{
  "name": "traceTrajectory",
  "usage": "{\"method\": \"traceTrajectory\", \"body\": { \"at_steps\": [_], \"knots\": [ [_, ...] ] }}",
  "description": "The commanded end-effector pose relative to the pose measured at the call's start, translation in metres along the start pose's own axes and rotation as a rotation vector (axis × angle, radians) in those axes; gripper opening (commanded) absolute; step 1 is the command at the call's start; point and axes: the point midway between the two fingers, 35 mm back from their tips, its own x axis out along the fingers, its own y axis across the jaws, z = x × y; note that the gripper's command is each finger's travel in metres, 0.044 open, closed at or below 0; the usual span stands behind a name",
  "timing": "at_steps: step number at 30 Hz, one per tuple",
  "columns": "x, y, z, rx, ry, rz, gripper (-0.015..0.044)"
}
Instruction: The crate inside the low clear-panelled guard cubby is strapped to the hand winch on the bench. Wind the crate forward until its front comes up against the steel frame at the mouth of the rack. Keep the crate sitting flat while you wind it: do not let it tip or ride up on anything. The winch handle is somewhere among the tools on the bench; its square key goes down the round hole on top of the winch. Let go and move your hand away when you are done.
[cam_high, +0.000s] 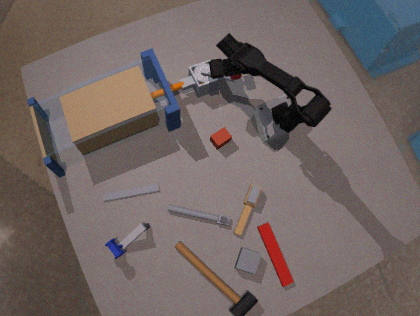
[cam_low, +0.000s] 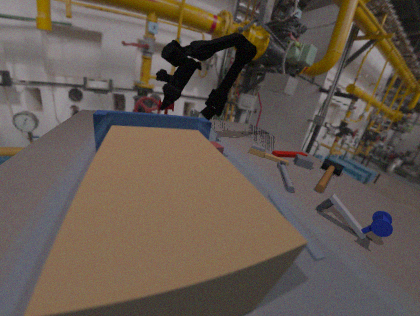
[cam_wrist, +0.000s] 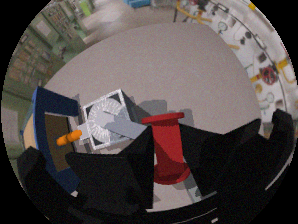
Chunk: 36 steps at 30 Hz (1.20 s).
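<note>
The tan crate (cam_high: 107, 102) (cam_low: 165, 200) sits flat inside the low clear-panelled cubby. Its front is close behind the blue frame (cam_high: 162, 92) (cam_low: 150, 119) (cam_wrist: 42, 125); a short piece of orange strap (cam_high: 177, 87) (cam_wrist: 69, 137) shows between them in the top view. Contact with the frame cannot be confirmed. The strap runs out to the silver winch (cam_high: 201, 74) (cam_wrist: 106, 117). The handle's grey crank arm (cam_wrist: 127, 126) reaches from the winch top to its red grip (cam_high: 236, 77) (cam_wrist: 167, 142). My gripper (cam_wrist: 161, 127) is shut on the red grip. The square key is hidden.
A red block (cam_high: 220, 138) lies between the cubby and the arm's base. A blue-knobbed crank (cam_high: 127, 239) (cam_low: 356, 222), a wrench-like tool (cam_high: 197, 215), a wooden-handled brush (cam_high: 246, 210), a red bar (cam_high: 275, 255), a grey block (cam_high: 248, 260) and a mallet (cam_high: 210, 274) lie farther off.
</note>
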Motion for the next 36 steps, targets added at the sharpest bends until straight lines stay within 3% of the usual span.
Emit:
{"method": "traceTrajectory", "body": {
  "at_steps": [1, 36],
  "knots": [
    [0.005, -0.003, 0.008, -0.003, -0.008, -0.013, 0.0000],
    [0.020, -0.007, 0.041, -0.002, -0.011, -0.013, 0.0000]
  ]
}}
